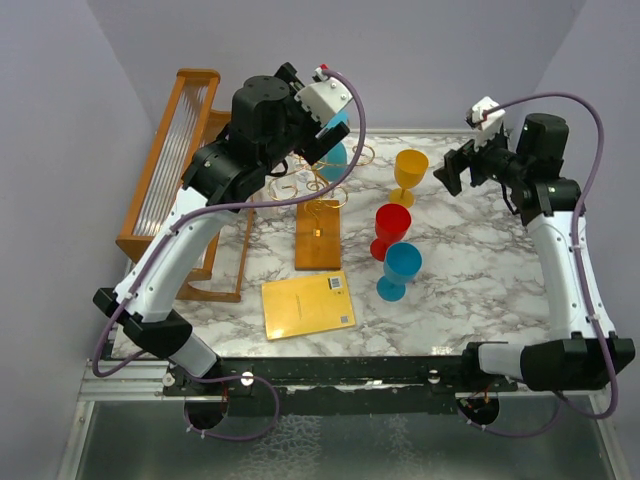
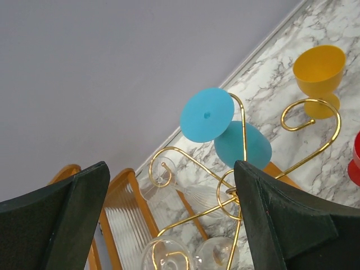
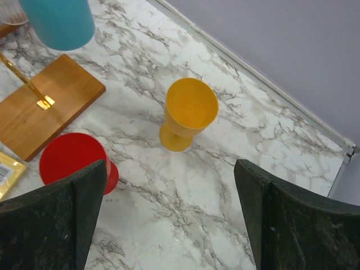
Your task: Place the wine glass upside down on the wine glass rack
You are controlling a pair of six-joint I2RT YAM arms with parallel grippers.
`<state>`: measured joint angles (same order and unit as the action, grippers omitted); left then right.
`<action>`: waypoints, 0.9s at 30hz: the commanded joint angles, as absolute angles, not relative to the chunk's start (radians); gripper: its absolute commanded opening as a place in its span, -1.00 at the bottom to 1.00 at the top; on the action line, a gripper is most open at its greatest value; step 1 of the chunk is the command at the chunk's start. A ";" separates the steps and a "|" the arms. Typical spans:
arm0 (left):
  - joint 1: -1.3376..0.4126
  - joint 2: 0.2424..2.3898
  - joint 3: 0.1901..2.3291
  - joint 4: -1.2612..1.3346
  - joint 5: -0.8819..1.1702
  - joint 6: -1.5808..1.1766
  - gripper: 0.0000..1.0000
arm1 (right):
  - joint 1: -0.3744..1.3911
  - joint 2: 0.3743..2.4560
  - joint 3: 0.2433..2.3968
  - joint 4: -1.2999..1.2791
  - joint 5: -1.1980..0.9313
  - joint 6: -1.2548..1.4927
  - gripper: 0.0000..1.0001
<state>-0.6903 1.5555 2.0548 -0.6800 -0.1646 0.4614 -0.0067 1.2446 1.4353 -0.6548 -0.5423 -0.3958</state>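
Observation:
The gold wire wine glass rack stands on its brown wooden base at the back of the table. A blue wine glass hangs upside down on one curled arm, foot up and bowl below. It also shows in the top view. Clear glasses hang from other arms. My left gripper is open and empty just in front of the rack, apart from the blue glass; in the top view it hovers over the rack. My right gripper is open and empty above the marble, near the yellow glass.
A yellow glass, a red glass and another blue glass stand upright right of the rack base. A yellow card lies near the front. A large wooden frame with clear rods fills the left side.

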 commanded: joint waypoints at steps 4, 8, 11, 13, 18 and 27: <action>-0.658 1.498 2.073 -0.625 -0.276 0.414 0.96 | -0.008 1.415 1.498 -0.558 -0.386 -0.336 0.85; -0.640 1.481 2.069 -0.626 -0.290 0.421 0.97 | -0.005 1.526 1.548 -0.547 -0.347 -0.300 0.79; -0.632 1.473 2.066 -0.631 -0.284 0.425 0.97 | 0.005 1.610 1.604 -0.550 -0.325 -0.282 0.72; -0.631 1.472 2.066 -0.634 -0.279 0.426 0.97 | 0.017 1.667 1.646 -0.562 -0.298 -0.274 0.67; -0.625 1.465 2.056 -0.641 -0.266 0.424 0.97 | 0.034 1.813 1.759 -0.610 -0.257 -0.252 0.50; -0.625 1.472 2.054 -0.650 -0.267 0.423 0.97 | 0.079 1.947 1.848 -0.681 -0.212 -0.257 0.10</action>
